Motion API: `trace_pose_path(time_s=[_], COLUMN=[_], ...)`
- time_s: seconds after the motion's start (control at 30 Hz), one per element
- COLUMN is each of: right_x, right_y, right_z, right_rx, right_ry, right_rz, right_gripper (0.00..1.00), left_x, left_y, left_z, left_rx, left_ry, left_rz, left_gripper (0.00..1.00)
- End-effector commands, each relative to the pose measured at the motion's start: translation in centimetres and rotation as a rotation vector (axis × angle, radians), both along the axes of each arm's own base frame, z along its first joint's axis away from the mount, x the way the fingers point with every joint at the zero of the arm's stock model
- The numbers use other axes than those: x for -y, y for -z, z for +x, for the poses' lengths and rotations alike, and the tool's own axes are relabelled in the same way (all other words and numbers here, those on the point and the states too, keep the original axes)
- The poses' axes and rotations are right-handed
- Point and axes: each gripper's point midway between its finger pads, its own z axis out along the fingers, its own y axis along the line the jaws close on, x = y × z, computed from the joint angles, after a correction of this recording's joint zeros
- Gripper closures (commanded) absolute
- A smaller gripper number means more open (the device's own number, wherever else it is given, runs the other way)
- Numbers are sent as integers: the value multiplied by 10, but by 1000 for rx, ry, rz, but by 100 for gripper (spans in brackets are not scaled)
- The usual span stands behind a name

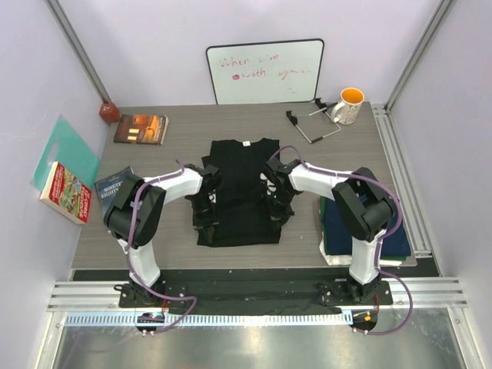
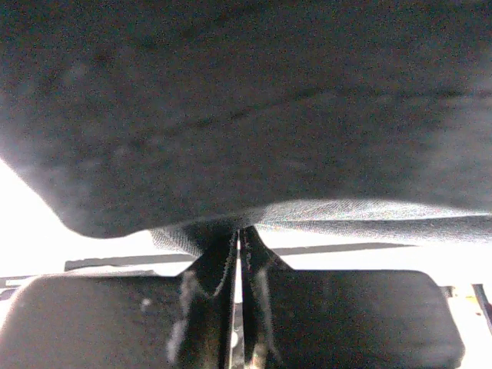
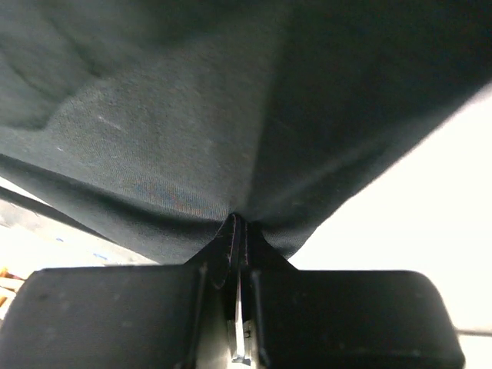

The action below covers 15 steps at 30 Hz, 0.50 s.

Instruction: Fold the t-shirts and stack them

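I am clenching my left claw [image 1: 204,201] on the left edge of the black t-shirt [image 1: 238,165], near the hem. I am clenching my right claw [image 1: 278,192] on the opposite edge, near the hem. In my left wrist view the left claw [image 2: 238,234] is pinching a fold of the black t-shirt [image 2: 246,115], its fingers pressed together with the dark cloth spreading above them. My right wrist view is showing the same: the right claw [image 3: 237,219] is nipping a gathered point of the black t-shirt [image 3: 192,115].

The shirt is lying on the middle of the tabletop [image 1: 177,131], collar away from me, its sides already turned in.

To the right of the shirt, partly under my right arm, a stack of folded shirts [image 1: 333,227] is sitting with a navy one on top. Beyond the shirt a whiteboard [image 1: 265,71] is leaning on the wall, and beyond it to the right a white mug [image 1: 350,105] is standing. Beyond it to the left a dark book [image 1: 141,128] is lying, and to its left are a navy book [image 1: 111,188] and a red book [image 1: 66,192].
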Motion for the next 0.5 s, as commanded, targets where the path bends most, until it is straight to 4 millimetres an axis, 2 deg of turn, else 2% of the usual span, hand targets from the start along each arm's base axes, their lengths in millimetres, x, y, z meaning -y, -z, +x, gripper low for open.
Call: trace_pose_path(time_s=[0.0, 0.07, 0.17, 0.2, 0.27, 0.33, 0.37, 0.47], right_x=[43, 37, 20, 10, -3, -7, -12, -17], right_y=[10, -5, -37, -52, -78, -93, -103, -119], right_z=[-28, -17, 8, 21, 43, 55, 68, 84], right_rx=[-36, 26, 129, 177, 258, 304, 345, 393], right_ry=[-24, -11, 2, 2, 10, 0, 0, -30], right_rz=[-199, -168, -102, -65, -26, -12, -10, -12], right_gripper=[94, 78, 69, 68, 67, 66, 66, 69], left_x=[-9, -5, -5, -3, -3, 0, 5, 15], left_y=[-6, -16, -37, -46, -57, -73, -82, -96], left_z=[-12, -3, 16, 28, 36, 53, 62, 78], left_rx=[10, 67, 169, 211, 236, 293, 325, 367], left_ry=[21, 19, 26, 30, 40, 45, 46, 51], left_rz=[18, -8, -4, -3, 11, 10, -5, -39], left_gripper=[93, 82, 75, 75, 74, 75, 74, 73])
